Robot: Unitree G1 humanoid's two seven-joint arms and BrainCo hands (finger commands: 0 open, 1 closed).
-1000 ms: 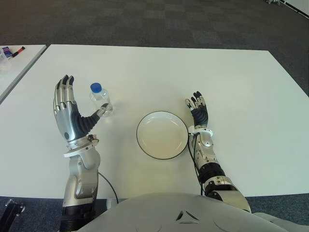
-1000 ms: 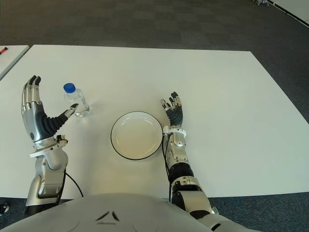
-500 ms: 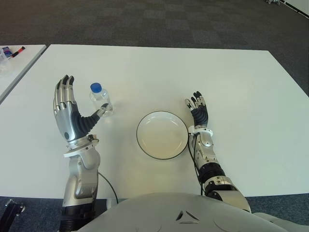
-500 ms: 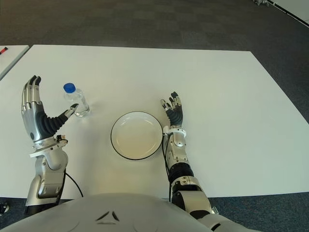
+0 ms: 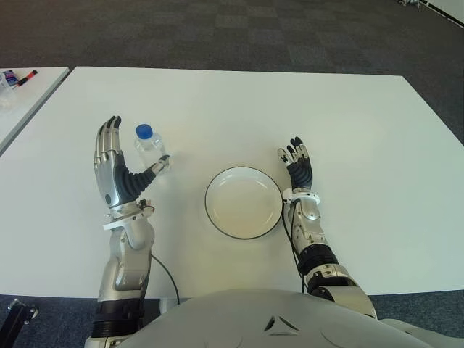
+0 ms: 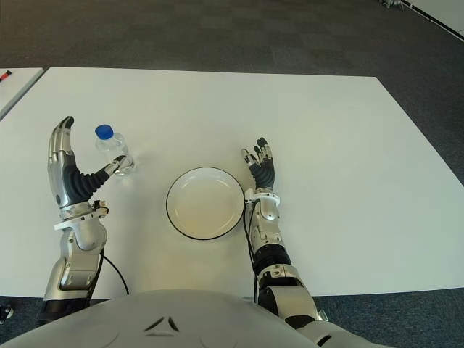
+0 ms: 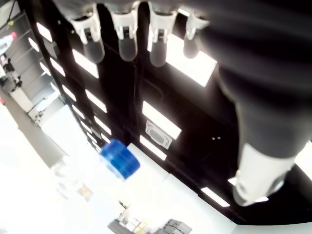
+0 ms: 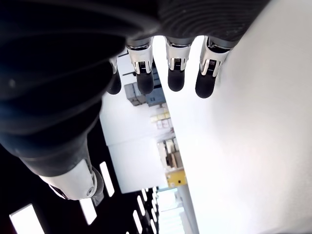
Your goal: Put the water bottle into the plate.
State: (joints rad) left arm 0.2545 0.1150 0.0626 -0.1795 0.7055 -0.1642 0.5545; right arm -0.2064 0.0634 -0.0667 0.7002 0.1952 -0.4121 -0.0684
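Nothing stands between the round black-rimmed white plate [image 5: 243, 202] mid-desk and the upright clear blue-capped water bottle [image 5: 151, 151] toward the white desk's [image 5: 348, 123] left edge, flanked by the spread, empty left hand [image 5: 118, 174]; the right hand [image 5: 299, 171], relaxed, shows beside the plate's right.

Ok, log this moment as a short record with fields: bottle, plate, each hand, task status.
bottle: water bottle, blue cap, upright on the white table, left of the plate
plate: white plate, dark rim, nothing in it
left hand: left hand open beside the bottle, not gripping
right hand: right hand open, right of the plate
status: bottle not yet picked up
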